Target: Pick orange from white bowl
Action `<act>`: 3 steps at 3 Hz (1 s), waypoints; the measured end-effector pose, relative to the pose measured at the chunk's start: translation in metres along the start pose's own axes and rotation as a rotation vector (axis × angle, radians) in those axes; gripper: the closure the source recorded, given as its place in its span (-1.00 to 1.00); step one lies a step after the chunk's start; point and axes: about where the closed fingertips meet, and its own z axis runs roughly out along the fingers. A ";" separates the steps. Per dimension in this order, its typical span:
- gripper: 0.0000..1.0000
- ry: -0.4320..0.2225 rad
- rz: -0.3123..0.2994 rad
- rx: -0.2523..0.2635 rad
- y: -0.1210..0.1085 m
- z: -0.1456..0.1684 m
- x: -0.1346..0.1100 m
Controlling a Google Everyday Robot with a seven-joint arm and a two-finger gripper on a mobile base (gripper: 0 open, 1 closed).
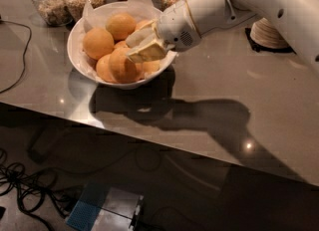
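Note:
The wide white bowl (pixel 76 59), lined with crinkled white paper, stands on the grey table at the upper left. It holds several oranges (pixel 98 43). My gripper (pixel 142 46) reaches in from the right over the bowl's right half. It sits among the oranges, just above the front orange (pixel 122 66) and in front of another one (pixel 144 24). The white arm (pixel 259 1) comes in from the upper right and hides the bowl's right rim.
Several glass jars (pixel 50 1) of grain stand behind the bowl. A stack of small white dishes (pixel 271 33) sits at the far right behind the arm. A black cable (pixel 20 60) lies at the left. The table's front edge (pixel 149 143) runs diagonally; cables and a box (pixel 107 210) are on the floor.

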 end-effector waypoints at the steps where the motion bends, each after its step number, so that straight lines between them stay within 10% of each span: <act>1: 1.00 0.000 0.000 0.000 0.000 0.000 0.000; 3: 0.00 0.000 0.001 -0.001 -0.001 -0.003 -0.004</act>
